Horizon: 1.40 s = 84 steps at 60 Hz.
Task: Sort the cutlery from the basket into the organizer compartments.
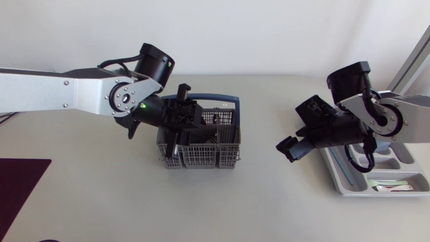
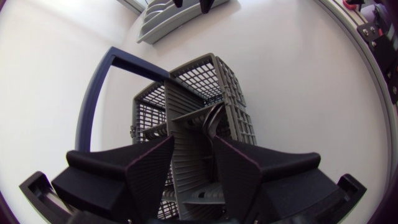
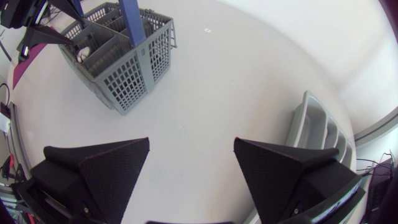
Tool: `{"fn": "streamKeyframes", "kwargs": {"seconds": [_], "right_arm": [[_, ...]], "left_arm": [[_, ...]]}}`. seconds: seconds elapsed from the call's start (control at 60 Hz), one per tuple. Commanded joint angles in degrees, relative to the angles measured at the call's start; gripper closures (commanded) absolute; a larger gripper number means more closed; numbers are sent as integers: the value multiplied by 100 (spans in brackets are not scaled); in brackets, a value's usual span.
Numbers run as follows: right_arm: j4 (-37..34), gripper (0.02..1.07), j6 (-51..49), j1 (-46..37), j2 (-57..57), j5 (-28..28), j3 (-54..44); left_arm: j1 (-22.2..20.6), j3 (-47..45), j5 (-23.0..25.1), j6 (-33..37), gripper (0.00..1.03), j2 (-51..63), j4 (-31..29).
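Hovering at left: left gripper (image 2: 193,148), fingers apart, astride 1 divider of basket (image 1: 201,160), clamped on nothing.
Cutlery (image 2: 211,121): in basket cell just ahead of left fingertips, long axis apparently upright.
Right gripper (image 1: 289,148): fingers apart, empty, between basket and organizer (image 1: 346,185).
Nearer arm: left.

The left arm (image 1: 67,94) comes in from the left along the far side, its wrist bent down and toward the right. The left gripper (image 1: 188,121) points down and right with its fingers (image 2: 149,177) apart. The right arm (image 1: 396,117) enters from the right and folds back at the wrist. The right gripper (image 1: 290,148) reaches left toward the middle, hanging above the table, its fingers (image 3: 106,171) spread wide.
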Motion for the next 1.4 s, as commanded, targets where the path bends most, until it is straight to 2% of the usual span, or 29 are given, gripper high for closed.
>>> {"fn": "streamKeyframes", "kwargs": {"seconds": [0.0,1.117,1.383], "right_arm": [[80,10,142,54,123,58,96],[221,10,116,54,237,23,25],[230,10,90,54,246,23,25]], "left_arm": [[-96,139,65,227,61,168,42],[-377,367,-67,517,61,642,139],[-430,490,-111,701,79,783,-11]]}}
